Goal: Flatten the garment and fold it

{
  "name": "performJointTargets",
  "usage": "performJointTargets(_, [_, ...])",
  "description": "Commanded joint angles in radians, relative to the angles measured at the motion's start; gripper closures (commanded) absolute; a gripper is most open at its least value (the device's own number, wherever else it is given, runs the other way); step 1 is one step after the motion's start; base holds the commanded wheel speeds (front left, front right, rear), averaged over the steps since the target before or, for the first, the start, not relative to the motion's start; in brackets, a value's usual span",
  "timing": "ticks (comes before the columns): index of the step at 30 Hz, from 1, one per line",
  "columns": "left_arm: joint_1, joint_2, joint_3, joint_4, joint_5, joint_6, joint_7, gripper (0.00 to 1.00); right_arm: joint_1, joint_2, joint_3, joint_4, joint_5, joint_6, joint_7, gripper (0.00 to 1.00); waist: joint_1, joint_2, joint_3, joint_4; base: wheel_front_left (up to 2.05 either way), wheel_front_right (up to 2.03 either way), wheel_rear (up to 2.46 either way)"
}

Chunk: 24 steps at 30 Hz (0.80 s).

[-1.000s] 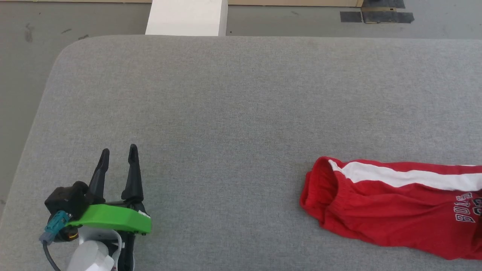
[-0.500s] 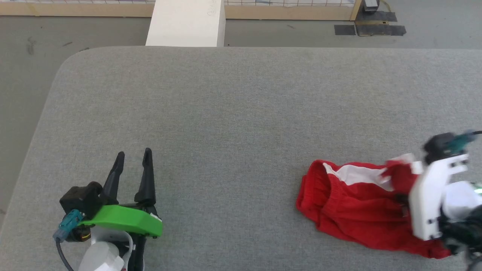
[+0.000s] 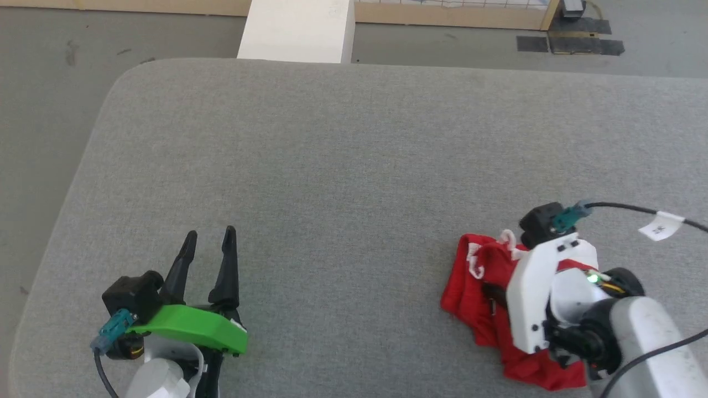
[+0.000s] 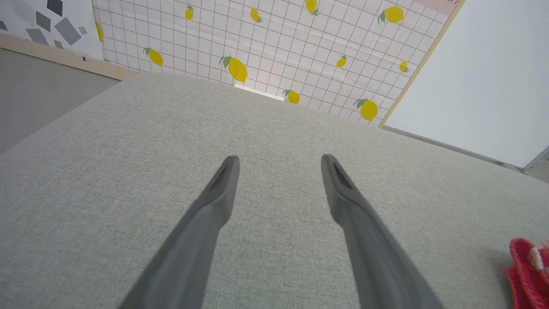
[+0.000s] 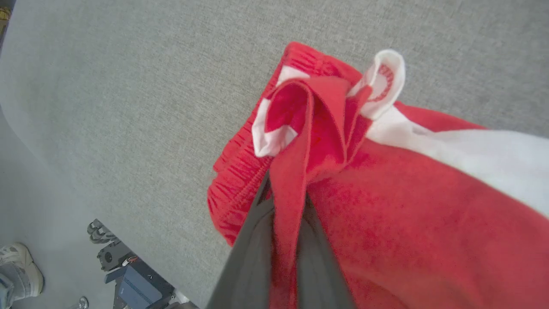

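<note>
While my right gripper (image 5: 286, 193) is squeezed tight on a fold of the shorts (image 5: 386, 214), my left gripper (image 3: 210, 235) is wide open and holds nothing. The red cloth runs up between my right fingers (image 5: 253, 249), so I have a good pinch on it.

The shorts are being folded over on the gray table (image 3: 354, 166). They sit right at my right gripper and under it. The stretchy waist end (image 5: 233, 171) pokes out just past my right fingertips, on the side that faces my left gripper. A white stripe (image 5: 472, 150) runs off the other way, back under my right arm. So I think the long way of the shorts goes side to side, from one gripper toward the other, but the fold makes it hard to be sure.

From my left gripper the shorts are well off to the right, with bare table in between. My right arm is much nearer, and it has the cloth.

I think the flattening is done, and the folding is under way. Next I guess my right gripper must lay the cloth it holds down at the waist end and let go. It can finish this fold alone.
</note>
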State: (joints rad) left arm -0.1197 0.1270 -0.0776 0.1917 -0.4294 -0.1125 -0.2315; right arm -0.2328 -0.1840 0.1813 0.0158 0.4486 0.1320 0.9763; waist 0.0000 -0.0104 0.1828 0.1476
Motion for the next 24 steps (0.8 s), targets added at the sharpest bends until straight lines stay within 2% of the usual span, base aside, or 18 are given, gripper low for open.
performJointTargets(1, [-0.005,0.003,-0.001,0.010,-0.017,-0.002,0.000,0.00,-0.017,0.013,0.011,0.025,-0.015,-0.001,-0.022,1.00,0.0000,0.0104,0.005,0.004,0.00,0.00,0.00])
performJointTargets(4, [-0.006,0.002,-0.004,0.014,-0.021,-0.002,0.000,0.00,-0.026,0.036,0.029,0.077,-0.031,-0.001,-0.062,1.00,0.0000,0.0104,0.008,0.006,0.00,0.00,0.00])
performJointTargets(6, [-0.005,0.002,-0.004,0.015,-0.023,0.001,0.000,0.00,-0.035,0.046,0.044,0.098,-0.037,-0.001,-0.084,0.00,0.0000,0.0104,0.007,0.002,0.00,0.00,0.00])
performJointTargets(11, [0.000,0.006,-0.003,0.022,-0.025,0.005,-0.002,0.00,-0.059,0.054,0.085,0.079,-0.037,-0.001,-0.105,0.00,0.0000,0.0104,-0.004,-0.013,0.00,0.00,0.00])
performJointTargets(18, [0.004,0.009,-0.003,0.014,-0.023,0.014,-0.006,0.00,-0.081,0.057,0.130,-0.056,-0.006,-0.001,-0.128,0.00,0.0000,0.0104,-0.011,-0.057,0.00,0.00,0.00])
performJointTargets(20, [0.003,0.011,-0.003,0.012,-0.022,0.015,-0.008,0.00,-0.075,0.057,0.104,-0.096,-0.008,-0.001,-0.151,0.00,0.0000,0.0104,-0.013,-0.070,0.00,0.00,0.00])
performJointTargets(24, [0.000,0.009,-0.007,0.000,-0.015,0.021,-0.012,0.00,-0.041,0.046,-0.021,-0.151,-0.114,-0.001,-0.214,0.00,0.0000,0.0104,-0.011,-0.090,0.00,0.00,0.00])
